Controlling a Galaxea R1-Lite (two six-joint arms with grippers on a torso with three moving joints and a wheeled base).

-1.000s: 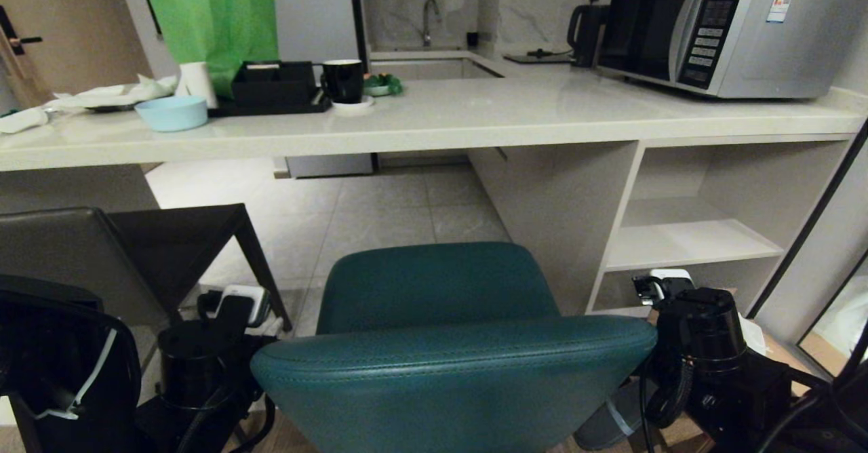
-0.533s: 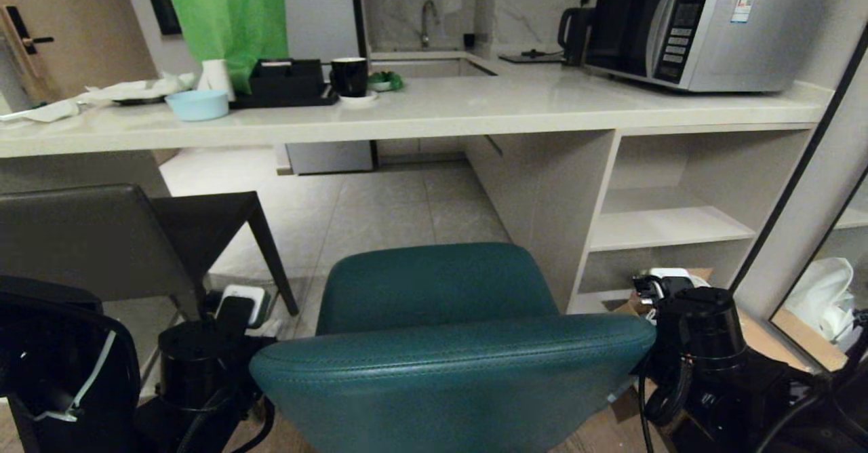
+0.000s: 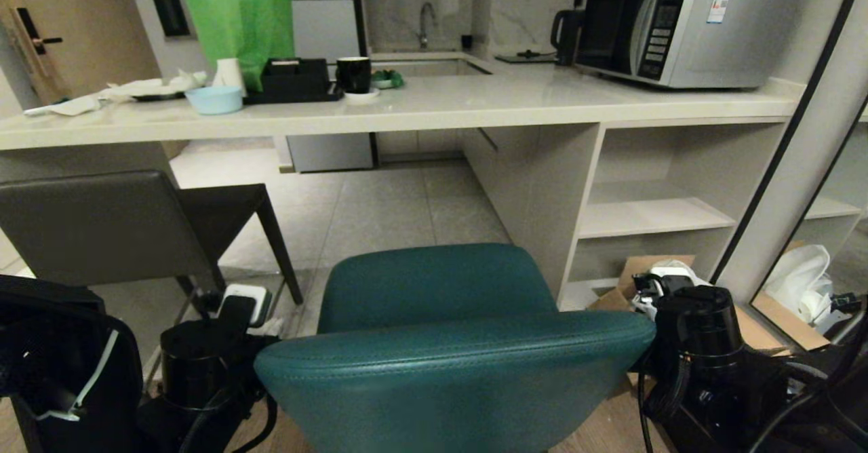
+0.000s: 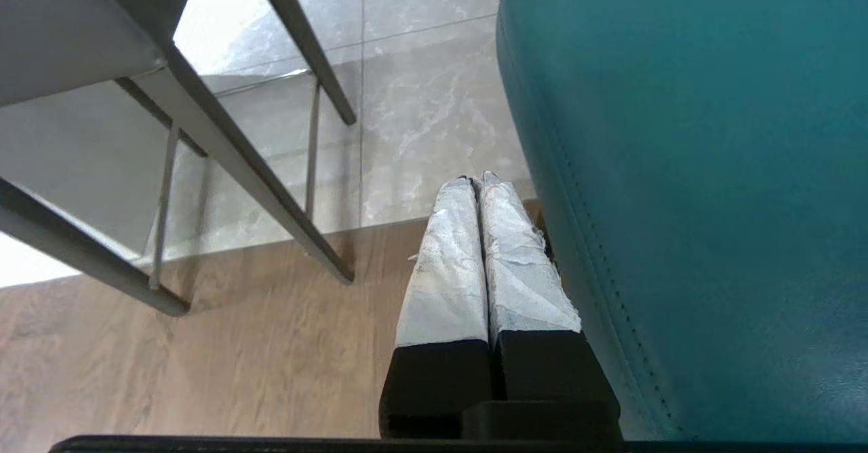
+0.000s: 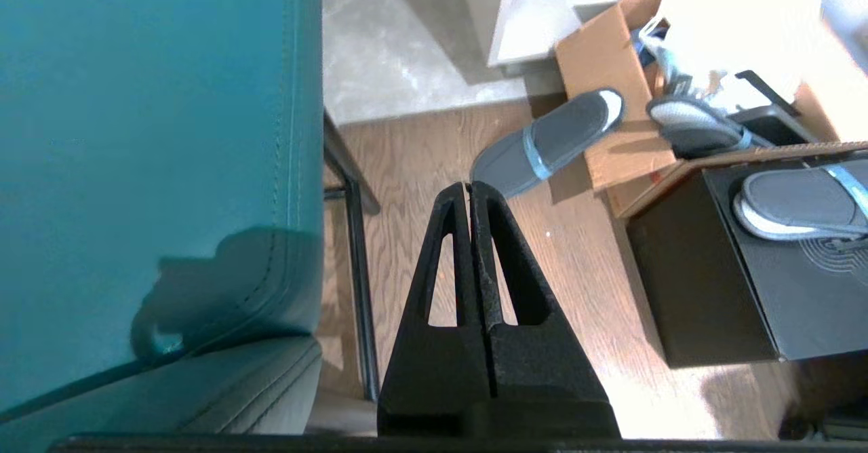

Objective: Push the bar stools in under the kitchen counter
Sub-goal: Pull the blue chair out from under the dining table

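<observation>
With both pincers (image 4: 475,182) (image 5: 469,187) pressed together flanking the padded teal curved-back stool (image 3: 447,344), risk of skewing it into the off-white stone bench's (image 3: 434,110) end panel.

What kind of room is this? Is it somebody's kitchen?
Yes, it looks like a small kitchen, maybe in a flat or hotel room. A microwave sits on a long pale counter, a sink tap stands behind, and a teal bar stool waits in front.
</observation>
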